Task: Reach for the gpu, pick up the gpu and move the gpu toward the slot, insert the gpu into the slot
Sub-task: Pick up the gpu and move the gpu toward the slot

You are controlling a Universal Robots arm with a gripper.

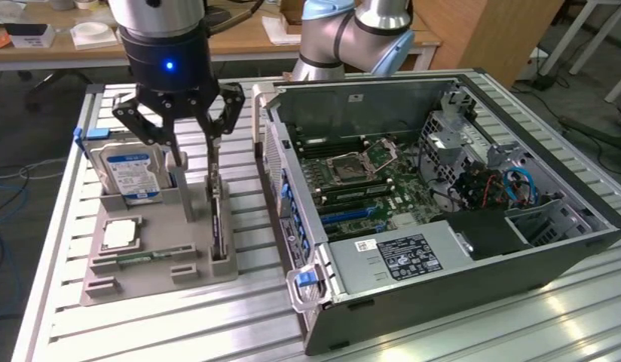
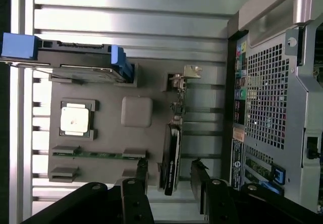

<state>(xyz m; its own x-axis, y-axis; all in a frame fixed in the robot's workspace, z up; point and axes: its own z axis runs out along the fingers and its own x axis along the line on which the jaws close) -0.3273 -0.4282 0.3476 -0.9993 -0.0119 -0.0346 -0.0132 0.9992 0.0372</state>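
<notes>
The tool (image 1: 195, 175) is released: its two fingers (image 1: 175, 162) stand wide apart and hold nothing. It hangs over the grey holder (image 1: 154, 253) that sits on the slatted aluminium bench (image 1: 139, 324), at the exterior view's left of the open computer case (image 1: 552, 249).

The gpu (image 1: 219, 226) stands on its long edge in a groove at the side of the holder that is nearest to the case. It is not yet picked up. Its long axis runs along that side of the holder, parallel to the perforated wall of the case.

In the wrist view the gpu (image 2: 171, 153) lies directly under the tool (image 2: 170, 164), with one finger (image 2: 143, 171) on each flat side of the thin card. The closing line of the fingers therefore crosses the thickness of the card, which seems the right way for a grip. The metal bracket (image 2: 185, 75) is at the end of the card nearer to the hard drive (image 1: 130, 170). The fingers stand over the other half, nearer to the green memory stick (image 1: 139, 259). It is hard to tell whether the fingertips are level with the upper edge of the card or above it, and no contact is visible.

The blue expansion slots (image 1: 343, 215) on the motherboard (image 1: 376, 177) are inside the case, well apart from the card. A processor (image 1: 120, 234) also lies in the holder and is not touched.
</notes>
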